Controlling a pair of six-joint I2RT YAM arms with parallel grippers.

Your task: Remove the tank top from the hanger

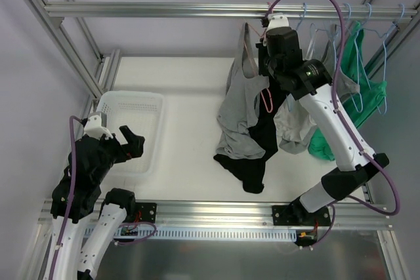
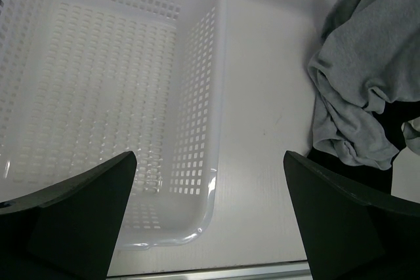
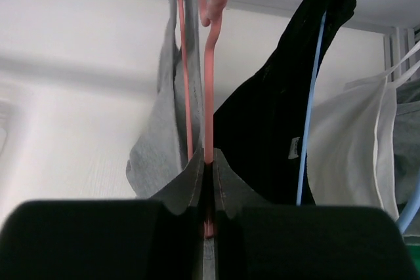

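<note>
A grey tank top (image 1: 237,117) hangs on a pink hanger (image 1: 266,100), its lower part draped onto the table over a black garment (image 1: 254,162). My right gripper (image 1: 265,69) is raised beside the rail. In the right wrist view it (image 3: 209,218) is shut on the pink hanger's wire (image 3: 209,96), with grey fabric (image 3: 154,155) hanging behind the fingers. My left gripper (image 1: 129,142) is open and empty, well above the near right corner of the basket. In the left wrist view (image 2: 209,162) its jaws stand wide apart, with the grey top (image 2: 367,83) at the right.
A white perforated basket (image 1: 152,100) sits at the left of the table, and also shows in the left wrist view (image 2: 220,96). Light blue hangers (image 1: 357,44) on the back rail carry a green garment (image 1: 367,90) and a pale one (image 1: 295,126). A blue hanger wire (image 3: 308,109) and a black garment (image 3: 275,129) hang close by.
</note>
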